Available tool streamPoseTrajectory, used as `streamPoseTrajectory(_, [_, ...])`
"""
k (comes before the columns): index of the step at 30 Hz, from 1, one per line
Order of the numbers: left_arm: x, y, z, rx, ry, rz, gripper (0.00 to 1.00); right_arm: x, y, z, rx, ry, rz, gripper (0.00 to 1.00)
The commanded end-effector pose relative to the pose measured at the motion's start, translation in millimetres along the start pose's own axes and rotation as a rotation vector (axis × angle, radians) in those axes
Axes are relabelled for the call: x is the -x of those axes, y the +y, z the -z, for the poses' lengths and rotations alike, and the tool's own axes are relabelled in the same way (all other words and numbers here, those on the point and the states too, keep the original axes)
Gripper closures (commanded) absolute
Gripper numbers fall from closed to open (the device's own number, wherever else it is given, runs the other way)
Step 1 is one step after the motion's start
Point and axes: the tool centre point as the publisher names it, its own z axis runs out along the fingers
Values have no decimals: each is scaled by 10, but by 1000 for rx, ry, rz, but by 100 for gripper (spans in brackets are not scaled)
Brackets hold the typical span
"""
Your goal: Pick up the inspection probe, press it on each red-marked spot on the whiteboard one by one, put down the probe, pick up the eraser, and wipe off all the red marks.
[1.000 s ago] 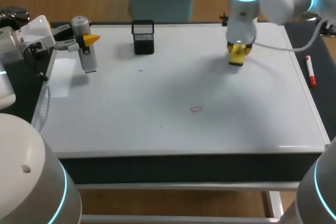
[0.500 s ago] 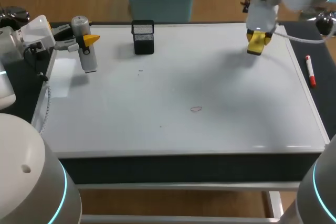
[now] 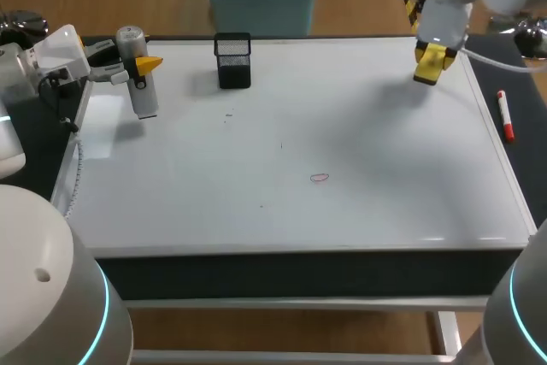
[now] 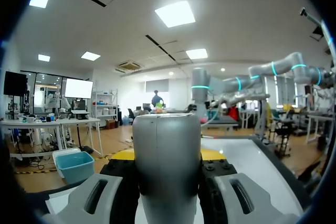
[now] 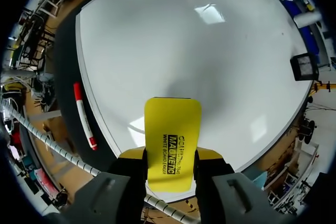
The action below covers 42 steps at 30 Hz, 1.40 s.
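While the eraser [image 5: 172, 129] is pinched in the right gripper [image 5: 170, 156] above the whiteboard's [image 3: 385, 151] far right corner, well apart from the red mark [image 3: 320, 178], the probe [image 4: 167, 161] is clamped in the left gripper [image 3: 141, 66] at the board's left edge. The eraser is judged light and stiff, best held by its narrow sides so its face presses flat.
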Motion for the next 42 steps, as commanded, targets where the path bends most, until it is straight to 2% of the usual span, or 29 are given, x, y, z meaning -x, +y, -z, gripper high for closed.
streamPoseTrajectory(1, [-1,-8,-5,0,-1,-1,100,-58,17,23,-4,-8,4,100])
streamPoseTrajectory(19, [-1,-8,-5,0,-1,-1,100,-58,17,23,-4,-8,4,100])
streamPoseTrajectory(23, [-344,9,-161,9,39,-29,100,-58,17,23,-4,-8,4,100])
streamPoseTrajectory(28, [-738,48,-449,26,141,-9,100,-58,17,23,-4,-8,4,100])
streamPoseTrajectory(36, [-1275,-102,-830,-69,282,-32,100,-58,17,23,-4,-8,4,100])
streamPoseTrajectory(41, [-1591,-115,-1095,-74,377,-38,100,-58,17,23,-4,-8,4,100])
streamPoseTrajectory(42, [-1649,-110,-1147,-98,400,-26,100,-58,17,23,-4,-8,4,100])
